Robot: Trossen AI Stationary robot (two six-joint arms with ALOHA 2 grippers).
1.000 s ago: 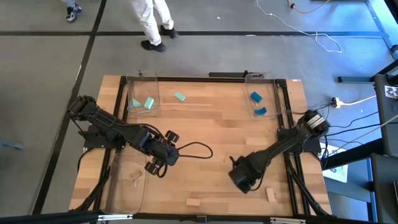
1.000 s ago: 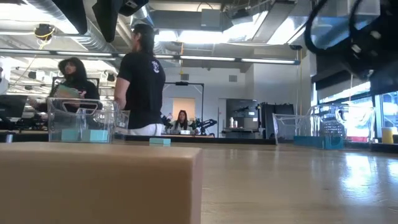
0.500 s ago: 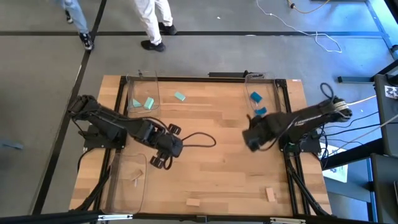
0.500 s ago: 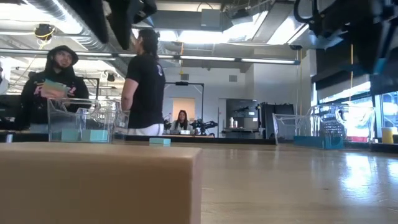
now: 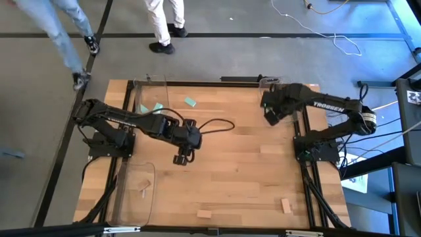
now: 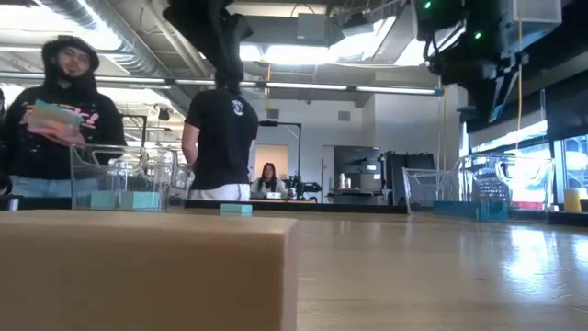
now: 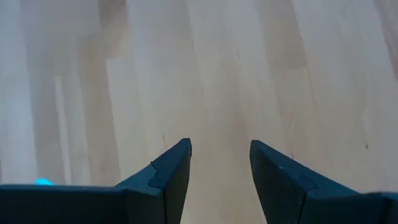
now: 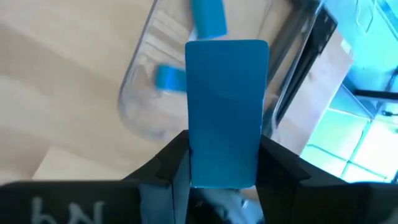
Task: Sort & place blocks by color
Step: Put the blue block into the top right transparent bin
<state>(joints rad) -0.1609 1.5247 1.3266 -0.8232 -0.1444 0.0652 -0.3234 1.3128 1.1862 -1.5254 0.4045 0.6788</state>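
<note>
Blue block [image 8: 227, 112] is sitting pinched between the right gripper [image 8: 222, 163] jaws, hovering above the clear tray [image 8: 140, 118] holding two blue blocks. Releasing off-centre risks it striking the rim and bouncing onto the table. Left gripper [image 7: 220, 163] jaws are standing spread, empty.

Three mint-teal blocks [image 5: 190, 102] show near the desk's [image 5: 230, 178] far-left corner. Three pale wooden blocks [image 5: 204, 213] lie along its near edge. Three deep blue blocks [image 8: 227, 112] appear in the right wrist view. Clear trays [image 5: 150, 95] number perhaps three. Two people [image 6: 223, 129] stand beyond.
</note>
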